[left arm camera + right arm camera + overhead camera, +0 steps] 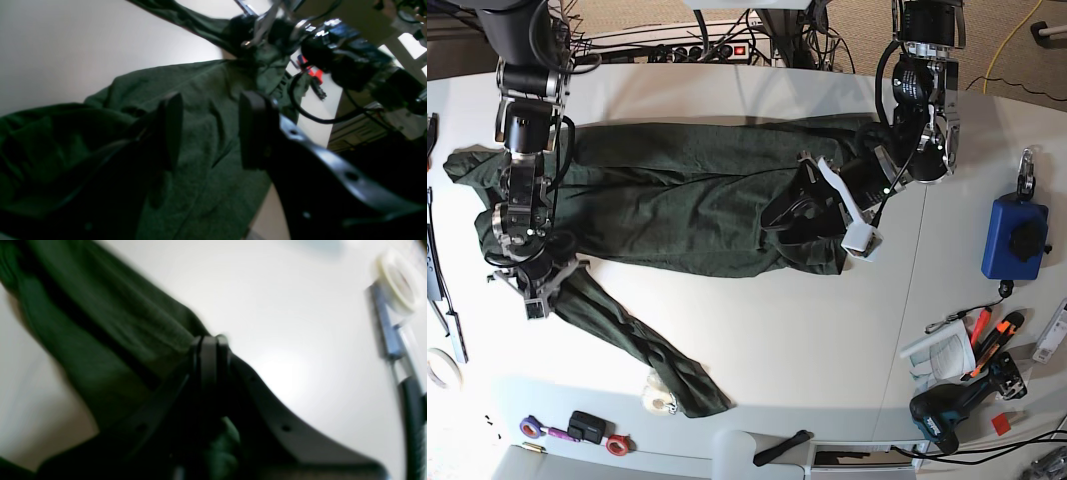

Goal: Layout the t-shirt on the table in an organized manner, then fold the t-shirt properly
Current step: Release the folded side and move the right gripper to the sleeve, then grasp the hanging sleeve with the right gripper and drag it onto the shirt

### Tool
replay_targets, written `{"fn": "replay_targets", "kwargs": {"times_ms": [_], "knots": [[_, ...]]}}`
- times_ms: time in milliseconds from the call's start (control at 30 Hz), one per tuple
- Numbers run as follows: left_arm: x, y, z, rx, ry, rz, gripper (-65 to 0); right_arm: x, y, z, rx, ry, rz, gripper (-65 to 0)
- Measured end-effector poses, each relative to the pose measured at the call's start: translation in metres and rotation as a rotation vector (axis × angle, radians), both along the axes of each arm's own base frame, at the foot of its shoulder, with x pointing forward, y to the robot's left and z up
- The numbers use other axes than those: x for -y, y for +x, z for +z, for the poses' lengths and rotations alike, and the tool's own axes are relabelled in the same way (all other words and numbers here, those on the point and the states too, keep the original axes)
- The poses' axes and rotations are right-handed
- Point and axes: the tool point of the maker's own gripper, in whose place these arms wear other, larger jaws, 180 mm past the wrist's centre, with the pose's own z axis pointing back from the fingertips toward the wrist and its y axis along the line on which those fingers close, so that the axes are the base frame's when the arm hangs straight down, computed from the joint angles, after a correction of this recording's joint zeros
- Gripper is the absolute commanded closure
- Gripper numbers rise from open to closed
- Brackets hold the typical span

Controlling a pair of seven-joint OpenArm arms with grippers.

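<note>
Green t-shirt [687, 195] spread lengthwise across the white table [787, 330], body rumpled and creased, one long sleeve trailing off toward the near edge and ending close to a small white lump [659, 398]. Cloth bunched at both ends.

Left gripper [210, 128] poised over the bunched end of the shirt, fingers [171, 128] spread apart with green knit visible in the gap between them; nothing pinched. In the overhead view, same gripper [802, 205] well above the folds near the shirt's right end.

Right gripper [209, 350] pressed together on a fold of the shirt, green cloth running from its tips up and away across the wrist view, blurred. Seen from above, right gripper [539, 285] at the spot where the trailing sleeve meets the body.

Well apart from the shirt: blue pouch [1012, 238] at the right side of the table, drill [949, 410] and orange-handled tools [992, 335] near the front right corner, roll of tape [398, 281] off to the side in the right wrist view.
</note>
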Motion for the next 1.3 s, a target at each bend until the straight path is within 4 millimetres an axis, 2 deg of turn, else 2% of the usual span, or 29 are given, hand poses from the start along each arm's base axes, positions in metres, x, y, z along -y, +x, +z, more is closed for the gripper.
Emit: {"fn": "replay_targets", "kwargs": {"times_ms": [67, 233, 367, 633, 767, 1033, 1300], "knots": [[0.000, -0.001, 0.000, -0.001, -0.001, 0.000, -27.9, -0.006, -0.004, 0.017, 0.027, -0.037, 0.019, 0.0], [0.000, -0.001, -0.001, -0.002, -0.001, -0.001, -27.9, -0.020, -0.030, 0.045, 0.025, -0.069, 0.032, 0.0], [0.000, -0.001, -0.001, -0.003, 0.000, -0.001, -27.9, -0.031, -0.047, 0.075, 0.020, -0.105, 0.023, 0.0], [0.000, -0.001, -0.001, -0.003, -0.001, -0.001, -27.9, -0.069, -0.094, 0.099, 0.005, -0.132, 0.079, 0.0], [0.000, -0.001, -0.001, -0.003, -0.001, 0.000, -27.9, -0.092, -0.117, 0.090, -0.029, -0.049, 0.139, 0.0], [0.000, -0.001, -0.001, -0.003, -0.002, 0.000, -27.9, -0.109, -0.153, 0.048, -0.145, 0.042, 0.145, 0.0], [0.000, -0.001, 0.000, -0.003, -0.002, -0.001, -27.9, -0.136, -0.168, 0.031, -0.194, 0.176, 0.177, 0.0]]}}
